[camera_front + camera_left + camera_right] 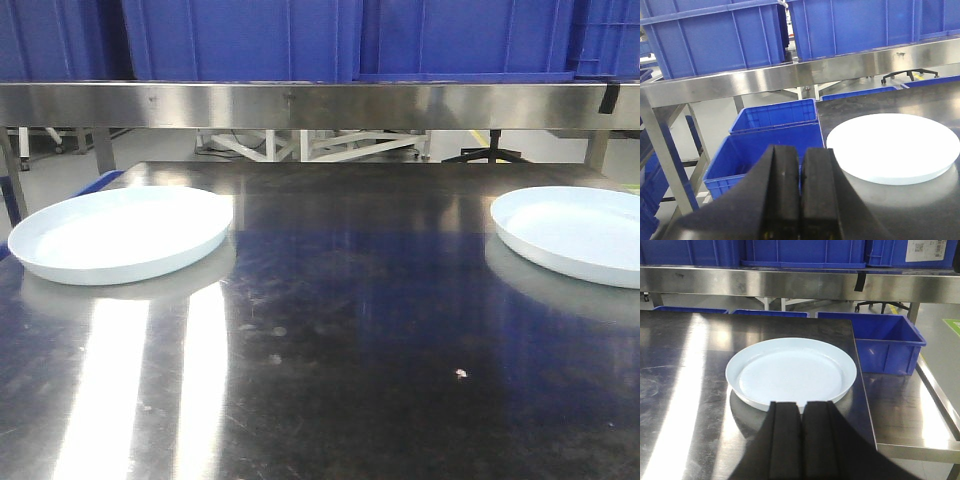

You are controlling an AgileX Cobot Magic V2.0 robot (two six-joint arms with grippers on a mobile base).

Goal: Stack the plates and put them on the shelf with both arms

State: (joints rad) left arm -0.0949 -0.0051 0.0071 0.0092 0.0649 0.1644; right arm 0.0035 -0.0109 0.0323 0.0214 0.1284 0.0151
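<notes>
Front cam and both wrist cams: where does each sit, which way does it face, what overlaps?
Front: low at the near edge of the table, facing forward to the shelf; left plate, right plate; no robot parts show.
Left wrist: behind the shut left end effector, facing forward past the table's left edge onto the left plate.
Right wrist: behind the shut right end effector, facing forward onto the right plate.
Shared: each wrist view shows one of the front view's plates; all show the shelf.

Left plate [120, 235] and right plate [575, 232] sit on table [350, 330].
</notes>
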